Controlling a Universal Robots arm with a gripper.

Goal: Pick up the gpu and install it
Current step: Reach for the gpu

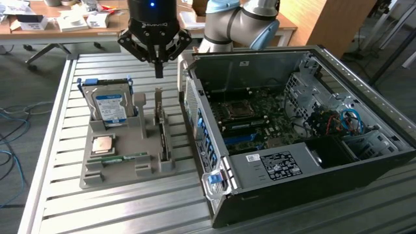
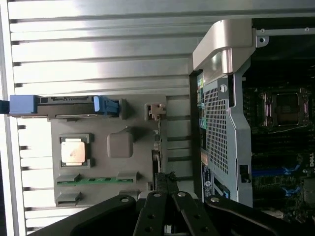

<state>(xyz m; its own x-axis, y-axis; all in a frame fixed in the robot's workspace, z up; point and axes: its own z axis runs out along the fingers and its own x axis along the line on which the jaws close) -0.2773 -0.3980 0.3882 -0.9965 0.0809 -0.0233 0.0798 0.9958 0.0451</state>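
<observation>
Above the gpu (image 1: 163, 139), nothing lifted yet
My pincer (image 1: 159, 74) is pinched together, empty; the gpu stands in its tray (image 1: 123, 175), uninstalled.

Clear air lies above the upright card (image 1: 163, 139); the closed gripper (image 1: 159, 73) hangs in it. The computer case (image 1: 338, 180) stands just beside the card on the exterior view's right, and the standing hard drive (image 1: 110, 105) is near on its left.

I see the gpu (image 2: 158, 147) only edge-on in the tray (image 2: 106, 169), and the closed pincer (image 2: 166, 186) covers its near end. Beside the tray, the computer case (image 2: 224, 123) runs off the picture's edge, and its label print is too small to read.
</observation>
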